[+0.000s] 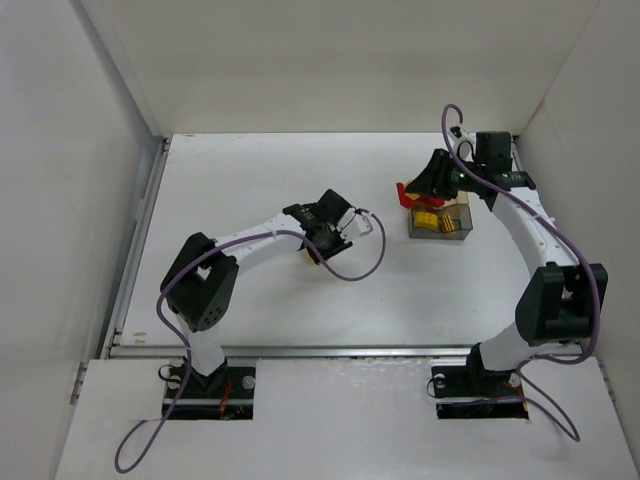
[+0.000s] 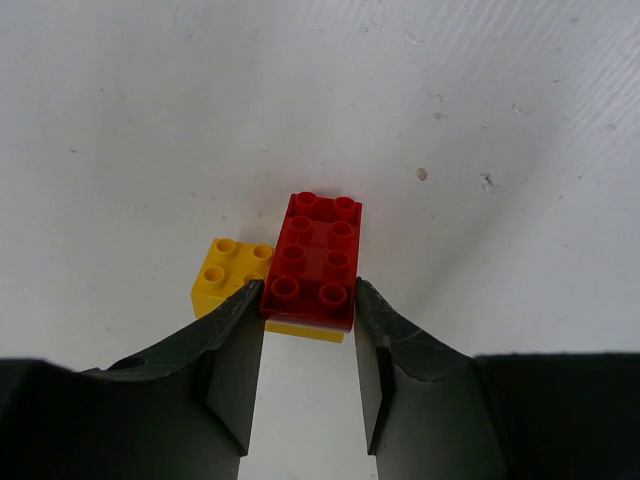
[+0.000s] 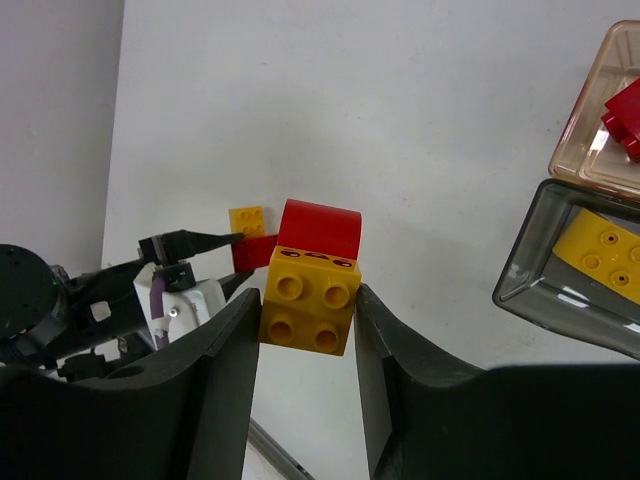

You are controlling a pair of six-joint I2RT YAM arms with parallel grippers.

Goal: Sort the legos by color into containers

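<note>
Left gripper is closed narrow on a red 2x4 brick, one finger against each long side at its near end. The brick lies studs-up on a yellow brick of which the left part and near edge show, and the stack appears to rest on the white table. The yellow brick's studs show just left of the red one. Right gripper is pinching a red-and-yellow clump. The fingers grip the clump's yellow 2x2 block, and a red curved-top piece is stuck to its far side. In the top view this gripper is just left of the containers, at the far right of the table and well apart from the left gripper. Beige tub holds a red brick. The adjoining grey tub holds a yellow slab.
</note>
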